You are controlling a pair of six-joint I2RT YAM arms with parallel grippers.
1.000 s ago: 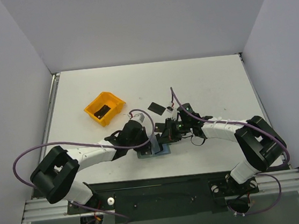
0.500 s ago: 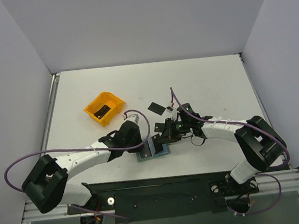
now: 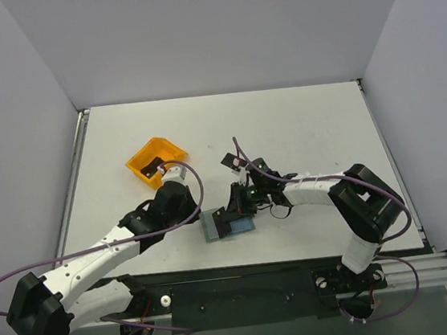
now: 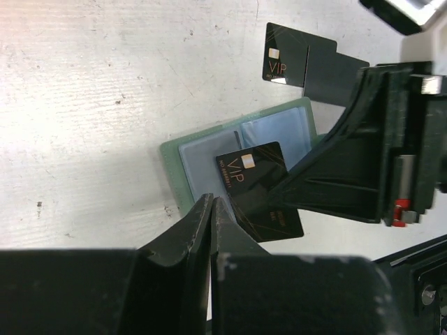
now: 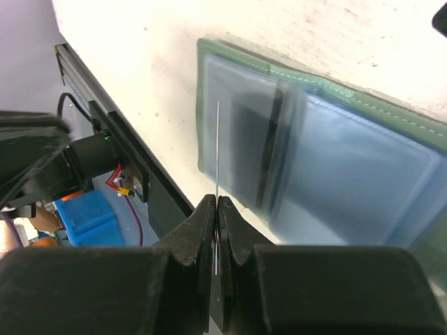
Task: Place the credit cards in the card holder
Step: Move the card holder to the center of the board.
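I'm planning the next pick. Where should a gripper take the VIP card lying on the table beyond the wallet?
Probably from above, pinching across the VIP card at its free end, away from the second card that meets it. It lies flat on the table, so no edge stands up to grab sideways.

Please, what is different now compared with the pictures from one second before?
The left hand has drawn back from the card holder toward the orange bin. The right hand, shut on a black card, shifted left over the open holder. Holder, bin and the loose card stayed put.
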